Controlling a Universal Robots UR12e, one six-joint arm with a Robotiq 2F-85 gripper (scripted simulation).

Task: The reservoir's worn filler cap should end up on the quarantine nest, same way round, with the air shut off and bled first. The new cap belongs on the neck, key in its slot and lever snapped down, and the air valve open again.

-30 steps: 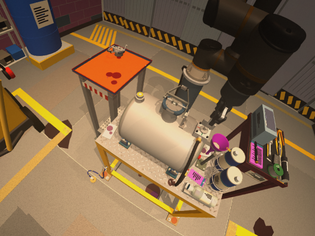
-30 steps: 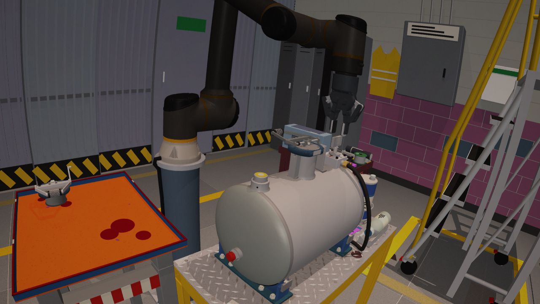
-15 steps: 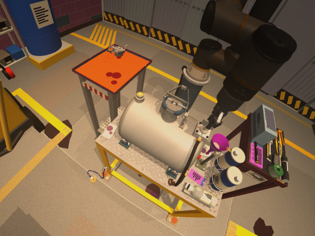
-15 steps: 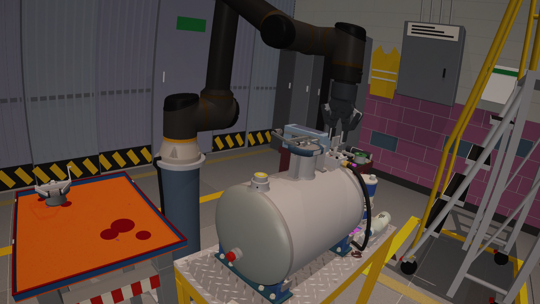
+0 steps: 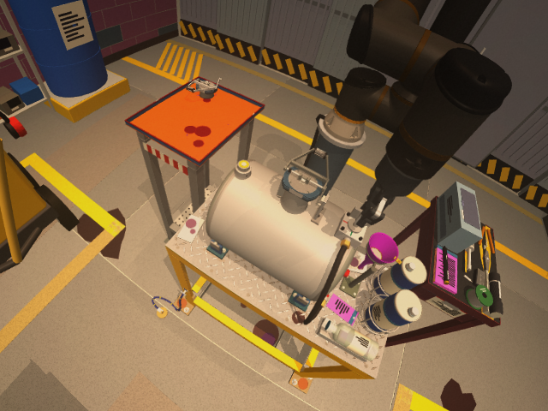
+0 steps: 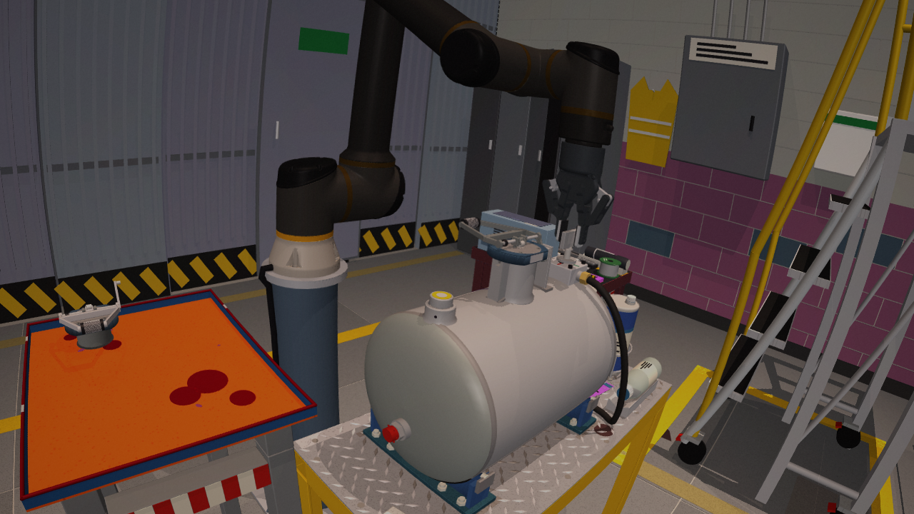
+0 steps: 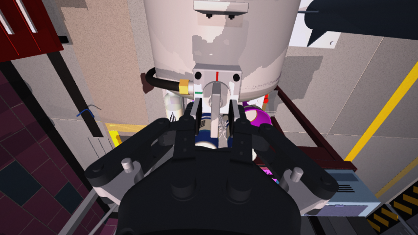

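Observation:
My gripper hangs at the right end of the reservoir, open, with its fingers on either side of the air valve's grey handle and holding nothing. The valve block has a red mark and a green mark. The handle lies in line with the red mark. A blue filler cap sits on the neck on top of the reservoir. Another cap stands at the far corner of the orange table.
The orange table stands left of the reservoir bench. A dark red cart with a grey box and tools stands right of my gripper. A purple funnel, cans and a bottle crowd the bench's right end. A ladder rises further right.

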